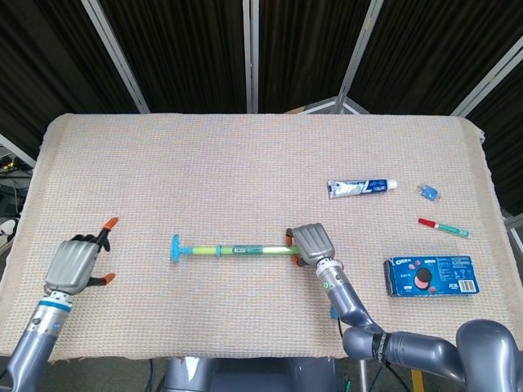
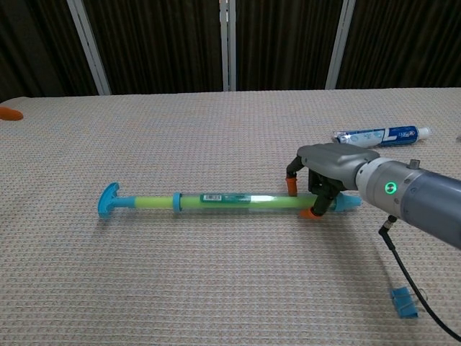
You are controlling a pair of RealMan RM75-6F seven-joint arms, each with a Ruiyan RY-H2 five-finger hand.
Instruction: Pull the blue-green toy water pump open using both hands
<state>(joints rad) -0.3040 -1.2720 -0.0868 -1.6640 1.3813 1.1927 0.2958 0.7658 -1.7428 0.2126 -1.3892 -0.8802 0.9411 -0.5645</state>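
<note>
The blue-green toy water pump (image 1: 237, 247) lies lengthwise on the cloth, with its blue T-handle (image 1: 176, 247) at the left end. My right hand (image 1: 311, 243) grips the tube near its right end, orange fingertips on both sides. In the chest view the same right hand (image 2: 328, 164) straddles the pump (image 2: 230, 203), whose blue tip (image 2: 349, 204) pokes out to the right and whose T-handle (image 2: 108, 200) is free. My left hand (image 1: 75, 265) hovers left of the handle, apart from it and holding nothing. Only an orange fingertip (image 2: 9, 113) of it shows in the chest view.
A toothpaste tube (image 1: 362, 188), a small blue clip (image 1: 427, 193), a red-green marker (image 1: 444, 227) and a blue cookie box (image 1: 431, 275) lie at the right. A blue binder clip (image 2: 403, 303) lies near the front edge by my right arm.
</note>
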